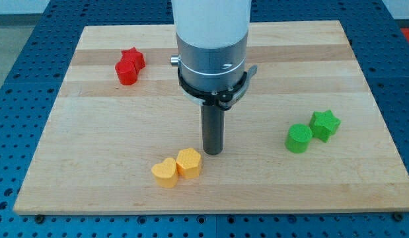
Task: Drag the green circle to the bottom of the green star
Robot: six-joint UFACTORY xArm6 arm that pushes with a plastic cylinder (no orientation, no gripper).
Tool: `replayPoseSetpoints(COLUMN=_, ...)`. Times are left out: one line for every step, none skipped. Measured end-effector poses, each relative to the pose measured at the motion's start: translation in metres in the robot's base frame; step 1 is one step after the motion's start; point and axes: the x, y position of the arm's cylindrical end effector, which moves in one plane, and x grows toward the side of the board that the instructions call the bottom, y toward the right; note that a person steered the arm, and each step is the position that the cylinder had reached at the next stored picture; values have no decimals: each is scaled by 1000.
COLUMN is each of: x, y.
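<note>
The green circle (298,139) sits on the wooden board at the view's right, touching the green star (324,125) on the star's lower left side. My tip (213,152) rests on the board near the middle, well to the view's left of both green blocks. It is just to the upper right of the orange hexagon (188,162) and does not touch it.
A yellow heart (165,172) lies against the orange hexagon near the board's bottom edge. A red star (134,58) and a red cylinder (126,71) sit together at the upper left. The wooden board (92,132) lies on a blue perforated table.
</note>
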Motion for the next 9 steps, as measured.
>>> replayPoseSetpoints(x=-2, y=-1)
replayPoseSetpoints(x=-22, y=-14)
replayPoseSetpoints(x=-21, y=3)
replayPoseSetpoints(x=-5, y=50)
replayPoseSetpoints(x=-4, y=103)
replayPoseSetpoints(x=-22, y=135)
replayPoseSetpoints(x=-21, y=140)
replayPoseSetpoints(x=14, y=149)
replayPoseSetpoints(x=40, y=175)
